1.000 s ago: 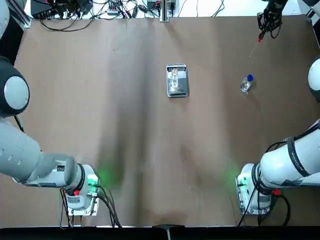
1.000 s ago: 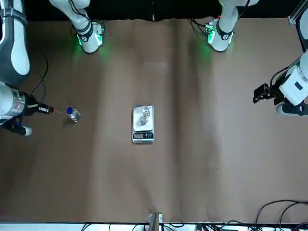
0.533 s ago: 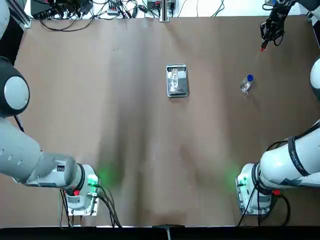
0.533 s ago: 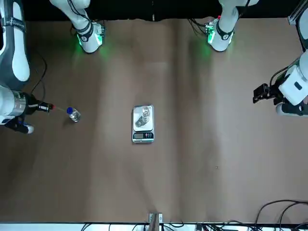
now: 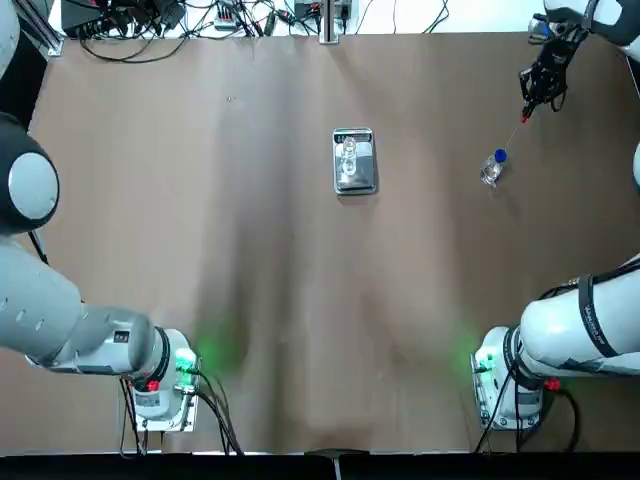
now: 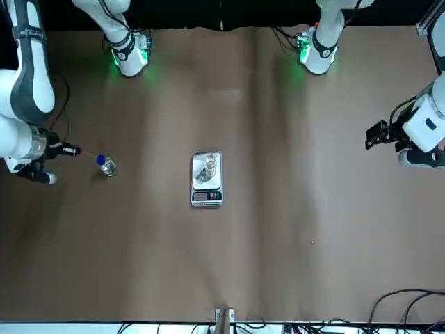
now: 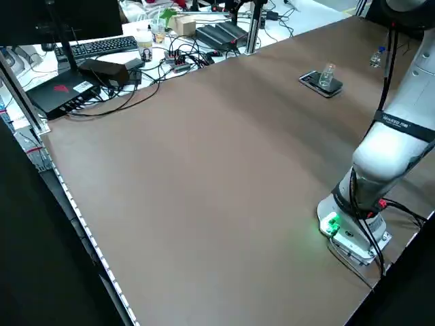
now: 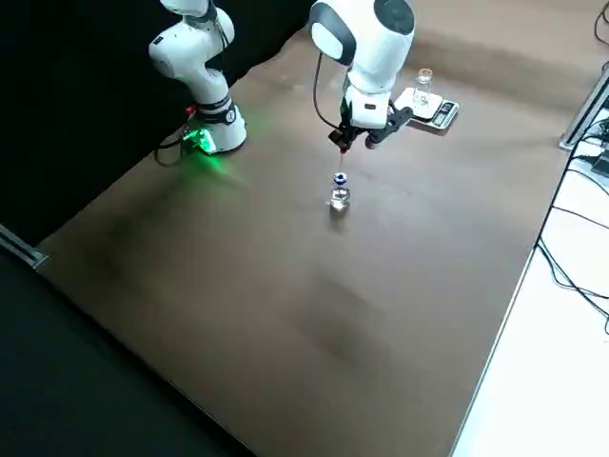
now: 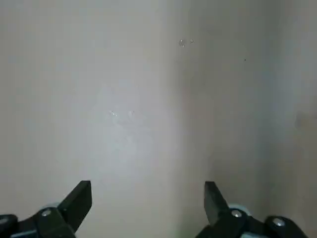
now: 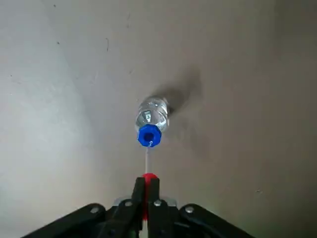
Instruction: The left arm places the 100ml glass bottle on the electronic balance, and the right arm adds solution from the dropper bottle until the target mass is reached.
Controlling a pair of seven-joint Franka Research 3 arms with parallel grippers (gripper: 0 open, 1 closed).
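Note:
The 100ml glass bottle [image 5: 348,152] stands upright on the pan of the electronic balance [image 5: 356,180] at mid-table, also seen in the front view as bottle [image 6: 210,164] on balance [image 6: 206,197]. To the robot's right stands the dropper bottle [image 5: 492,170] [image 10: 152,116] with its blue collar. Above it hangs my right gripper [image 5: 538,88] [image 10: 146,186], shut on the dropper's red bulb [image 10: 147,177]; the thin glass tube points down at the collar's opening. My left gripper [image 6: 376,134] [image 9: 148,196] hovers open and holds nothing over bare table at the robot's far left.
Cables [image 5: 200,18], a keyboard [image 7: 102,46] and boxes lie beyond the table's far edge. Both arm bases [image 5: 165,385] [image 5: 505,382] with green lights sit at the near edge. Brown tabletop stretches between the balance and the bases.
My right gripper has carried the dropper from the far right corner back toward the dropper bottle, bringing its tip over the blue collar. The left arm, balance and glass bottle have stayed still.

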